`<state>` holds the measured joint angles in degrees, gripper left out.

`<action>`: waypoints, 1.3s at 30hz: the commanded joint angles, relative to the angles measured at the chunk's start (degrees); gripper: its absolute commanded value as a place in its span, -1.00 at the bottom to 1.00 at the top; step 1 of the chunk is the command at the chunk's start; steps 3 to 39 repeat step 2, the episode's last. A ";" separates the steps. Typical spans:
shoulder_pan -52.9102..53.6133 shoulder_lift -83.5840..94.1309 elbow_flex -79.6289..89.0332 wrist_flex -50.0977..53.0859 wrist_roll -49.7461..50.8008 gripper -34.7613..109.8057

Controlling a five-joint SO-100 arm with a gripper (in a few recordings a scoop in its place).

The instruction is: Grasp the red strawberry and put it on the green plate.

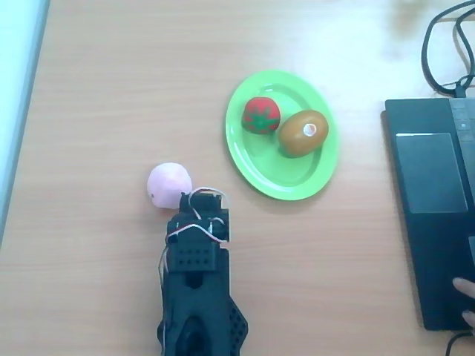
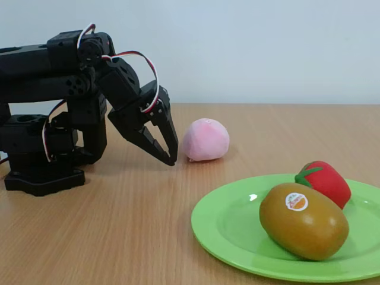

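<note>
Task status: by the look of the scene, the placement step is complete. The red strawberry (image 1: pixel 261 116) lies on the green plate (image 1: pixel 249 159), and nothing appears to remain except parking the arm.

Overhead view, left to right:
- A pale pink ball (image 1: pixel 169 184) rests on the wooden table (image 1: pixel 111 89), left of centre.
- The gripper (image 1: pixel 205 199) sits just right of the ball, at the near side of the table. It points down toward the surface.
- The plate lies right of centre, well apart from the gripper. The strawberry occupies its far-left part. A brown kiwi-like fruit (image 1: pixel 303 133) lies just to the strawberry's right, close beside it or touching.
- A laptop (image 1: pixel 434 215) occupies the right edge.

Fixed view, left to right:
- The gripper (image 2: pixel 171 155) hangs with its tips just above the table. The jaws stand nearly together, with at most a narrow gap, and hold nothing.
- The pink ball (image 2: pixel 205 140) sits just right of the fingertips, apart from them.
- On the plate (image 2: pixel 237 231), the kiwi-like fruit (image 2: pixel 303 221) lies nearest the camera, with the strawberry (image 2: pixel 323 181) behind it.

Task object appearance: rounded, glossy, red, with a green leafy cap. It lies on its side.
</note>
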<state>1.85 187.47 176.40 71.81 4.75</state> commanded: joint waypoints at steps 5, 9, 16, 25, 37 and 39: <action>0.53 1.32 0.00 0.70 0.26 -0.63; 0.53 1.32 0.00 0.70 0.26 -0.63; 0.53 1.32 0.00 0.70 0.26 -0.63; 0.53 1.32 0.00 0.70 0.26 -0.63; 0.53 1.32 0.00 0.70 0.26 -0.63; 0.53 1.32 0.00 0.70 0.26 -0.63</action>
